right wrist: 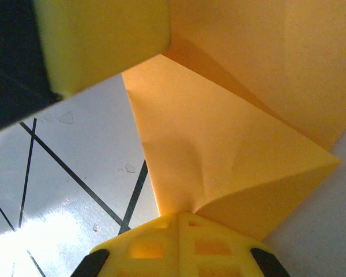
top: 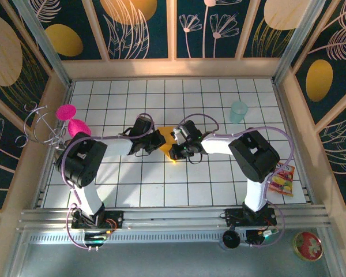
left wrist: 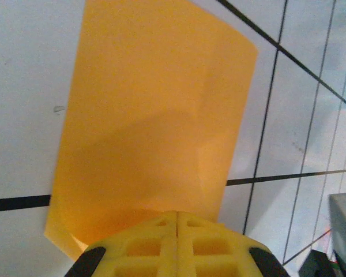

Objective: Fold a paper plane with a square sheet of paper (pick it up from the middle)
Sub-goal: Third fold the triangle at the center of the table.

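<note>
The square sheet of paper (top: 168, 137) is orange-yellow and sits mid-table, between the two grippers. My left gripper (top: 161, 142) meets it from the left. In the left wrist view its jaws (left wrist: 177, 214) are pressed together at the sheet's near edge, and the paper (left wrist: 155, 127) spreads away over the white tiles. My right gripper (top: 175, 151) comes in from the right and is shut (right wrist: 180, 214) on the paper (right wrist: 219, 156), which bunches into the jaws with one flap folded under. A yellow finger of the left gripper (right wrist: 98, 40) shows at the upper left of the right wrist view.
A pale teal cup (top: 239, 111) stands at the back right. A red-and-yellow snack packet (top: 283, 179) lies by the right wall. Pink items (top: 74, 121) and a wire stand (top: 37, 124) sit at the left edge. A round red tin (top: 308, 245) lies off the table, front right.
</note>
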